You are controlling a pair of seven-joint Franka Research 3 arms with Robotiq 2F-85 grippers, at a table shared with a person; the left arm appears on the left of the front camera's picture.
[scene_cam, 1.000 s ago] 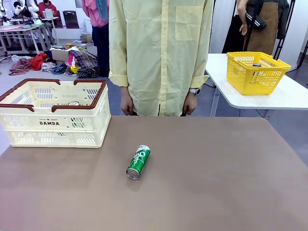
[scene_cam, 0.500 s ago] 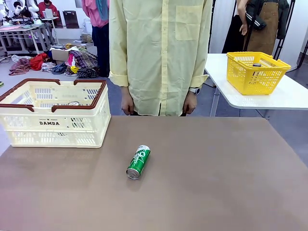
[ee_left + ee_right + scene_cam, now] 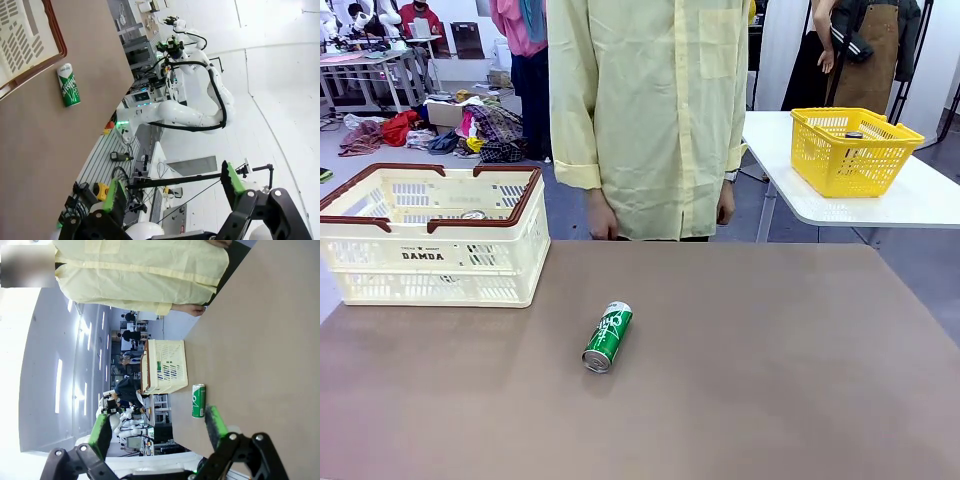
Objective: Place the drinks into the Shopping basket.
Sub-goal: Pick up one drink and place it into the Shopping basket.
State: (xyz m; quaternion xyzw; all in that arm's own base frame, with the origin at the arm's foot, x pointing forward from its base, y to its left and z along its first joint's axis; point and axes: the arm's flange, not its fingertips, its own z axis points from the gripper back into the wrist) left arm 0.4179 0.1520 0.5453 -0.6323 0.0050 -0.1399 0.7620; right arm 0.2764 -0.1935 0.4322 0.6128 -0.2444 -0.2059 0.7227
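Observation:
A green drink can [image 3: 608, 337] with white lettering lies on its side near the middle of the brown table. The cream Shopping basket [image 3: 430, 262] with a brown rim stands at the table's far left, and a silver can top [image 3: 473, 214] shows inside it. In the left wrist view my left gripper [image 3: 175, 187] is open and holds nothing. It is off the table's edge, far from the can [image 3: 67, 86] and the basket's corner [image 3: 30, 45]. My right gripper [image 3: 158, 429] is also open and empty, well away from the can [image 3: 198, 400] and basket [image 3: 165, 367].
A person in a pale yellow shirt [image 3: 650, 110] stands at the table's far edge with both hands down. A yellow mesh basket [image 3: 853, 150] sits on a separate white table [image 3: 920, 200] at the right. Another robot arm [image 3: 185, 112] shows beyond the table.
The person has shifted slightly to the right and turned, and their hands have moved along with them. The green can and the basket have not moved.

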